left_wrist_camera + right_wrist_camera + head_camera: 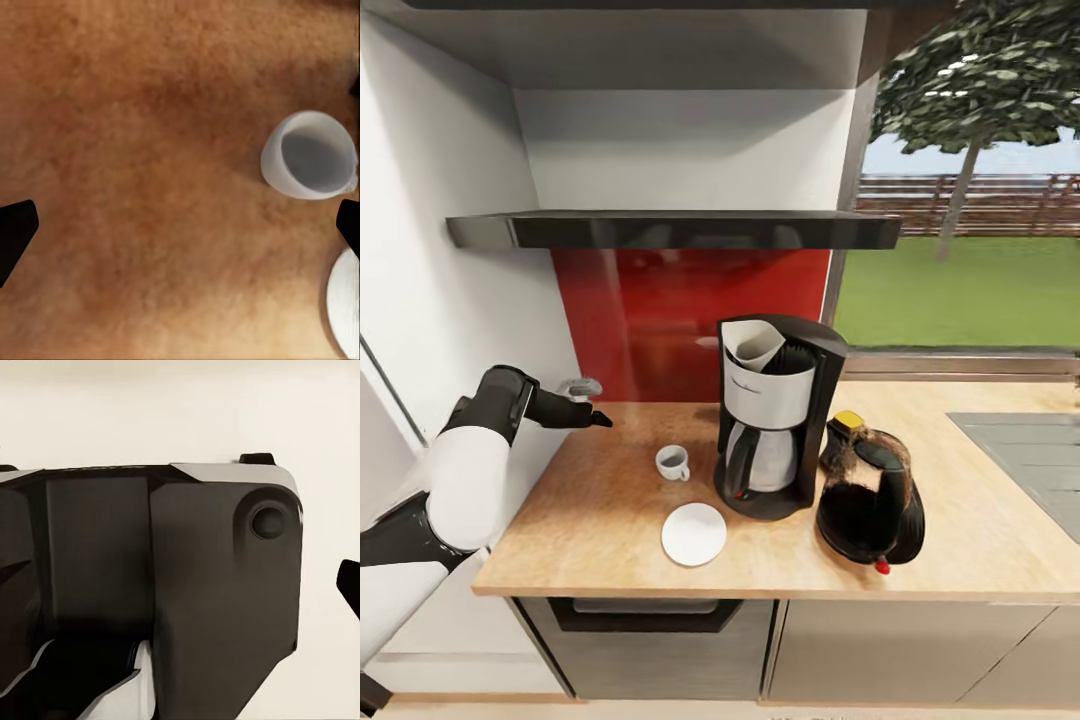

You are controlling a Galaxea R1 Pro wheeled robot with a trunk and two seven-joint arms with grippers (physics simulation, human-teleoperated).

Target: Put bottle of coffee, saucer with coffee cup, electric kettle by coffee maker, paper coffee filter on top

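**Cup and saucer apart beside the coffee maker**

The coffee maker (778, 415) stands on the wooden countertop (590, 520) with a paper filter (752, 345) in its top. The white cup (673, 462) sits just to its left — upright, empty, off the saucer (694, 533), which lies in front of the cup. The black kettle (872, 492) rests right of the coffee maker. The left gripper (180, 232) hovers over bare countertop left of the cup, fingers wide apart, holding nothing. The right gripper's state cannot be told.
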